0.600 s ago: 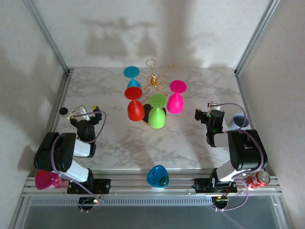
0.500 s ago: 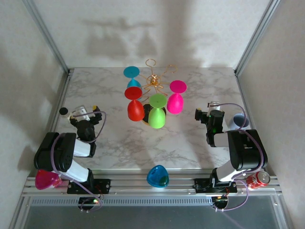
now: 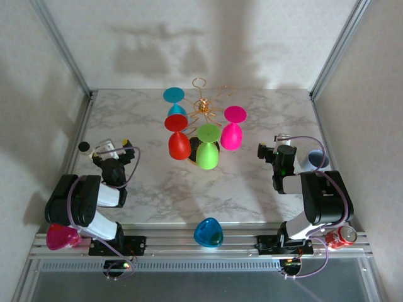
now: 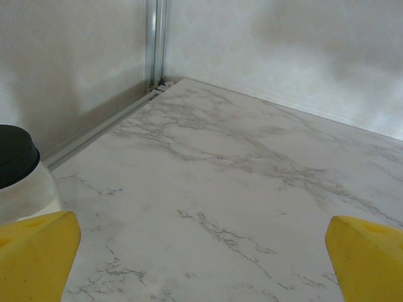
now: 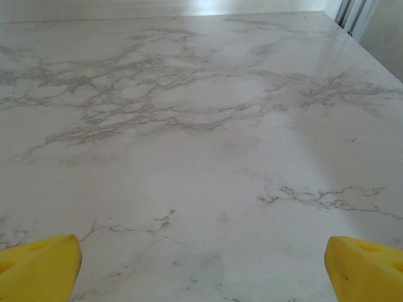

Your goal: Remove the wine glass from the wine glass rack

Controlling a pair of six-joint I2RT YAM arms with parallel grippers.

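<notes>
The gold wire wine glass rack [image 3: 202,106] stands at the middle back of the marble table [image 3: 252,189]. Several coloured wine glasses hang from it bowl-down: teal [image 3: 174,98], red [image 3: 178,139], green [image 3: 207,150] and magenta [image 3: 233,131]. My left gripper [image 3: 114,151] is held raised at the left, well away from the rack, open and empty. In the left wrist view its yellow fingertips [image 4: 36,251] stand far apart over bare marble. My right gripper [image 3: 276,151] sits at the right, also open and empty, its fingertips [image 5: 39,267] wide apart over the table.
A blue glass [image 3: 208,232] lies at the near edge and a pink one [image 3: 60,237] by the left arm's base. A red can [image 3: 340,236] and a pale blue cup [image 3: 313,160] are at the right. A small black-lidded jar [image 4: 17,173] stands just left of my left gripper.
</notes>
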